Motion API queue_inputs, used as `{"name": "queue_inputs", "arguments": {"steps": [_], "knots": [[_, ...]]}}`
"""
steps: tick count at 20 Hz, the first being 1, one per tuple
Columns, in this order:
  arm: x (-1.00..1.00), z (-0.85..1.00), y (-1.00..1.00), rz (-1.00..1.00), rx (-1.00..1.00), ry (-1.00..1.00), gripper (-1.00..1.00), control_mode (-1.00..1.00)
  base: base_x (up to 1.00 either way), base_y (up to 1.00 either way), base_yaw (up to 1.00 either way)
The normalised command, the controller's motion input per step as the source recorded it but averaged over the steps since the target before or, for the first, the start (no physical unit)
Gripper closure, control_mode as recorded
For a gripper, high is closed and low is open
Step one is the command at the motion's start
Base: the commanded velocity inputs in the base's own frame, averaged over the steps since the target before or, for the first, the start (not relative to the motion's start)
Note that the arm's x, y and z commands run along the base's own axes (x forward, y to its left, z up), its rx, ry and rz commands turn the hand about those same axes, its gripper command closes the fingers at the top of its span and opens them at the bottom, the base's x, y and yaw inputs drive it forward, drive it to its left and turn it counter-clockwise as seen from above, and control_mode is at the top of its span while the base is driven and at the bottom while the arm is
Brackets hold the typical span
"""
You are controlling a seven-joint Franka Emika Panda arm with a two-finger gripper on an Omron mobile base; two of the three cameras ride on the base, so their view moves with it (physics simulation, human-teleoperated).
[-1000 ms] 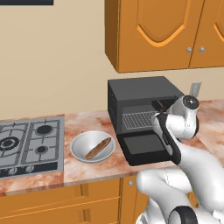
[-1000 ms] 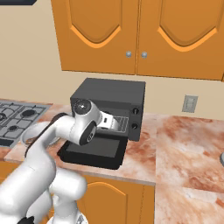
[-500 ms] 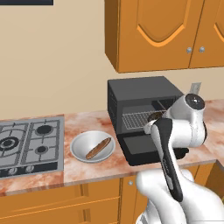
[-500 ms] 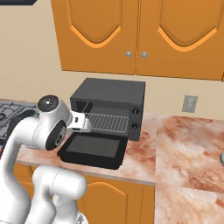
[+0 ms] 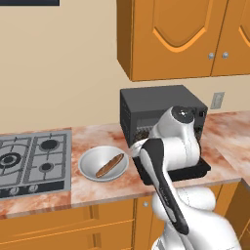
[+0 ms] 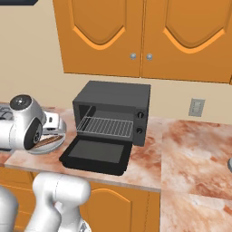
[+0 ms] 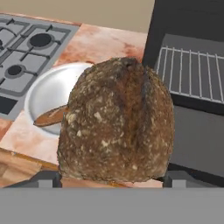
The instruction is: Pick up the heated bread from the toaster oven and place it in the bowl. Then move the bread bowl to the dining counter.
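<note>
Between the toaster oven's (image 7: 192,65) dropped door and the bowl (image 7: 48,94), the gripper (image 7: 114,179) holds the heated bread (image 7: 116,122) in wide-spread jaws above the counter's front edge; a good carry would probably stay level until the loaf is over the bowl's middle, then lower it clear of the baguette-like stick (image 7: 50,116) lying inside. The hand view shows the grasp, while the right base view shows the oven's wire rack (image 6: 105,127) bare.
</note>
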Motion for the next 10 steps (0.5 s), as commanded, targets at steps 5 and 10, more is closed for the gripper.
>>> {"name": "queue_inputs", "arguments": {"steps": [5,10], "knots": [[0.30,-0.32,0.99,0.08,-0.02,0.08,1.00,-1.00,0.00,0.00,0.00],[0.39,-0.36,0.63,0.04,-0.06,0.09,1.00,-1.00,0.00,0.00,0.00]]}}
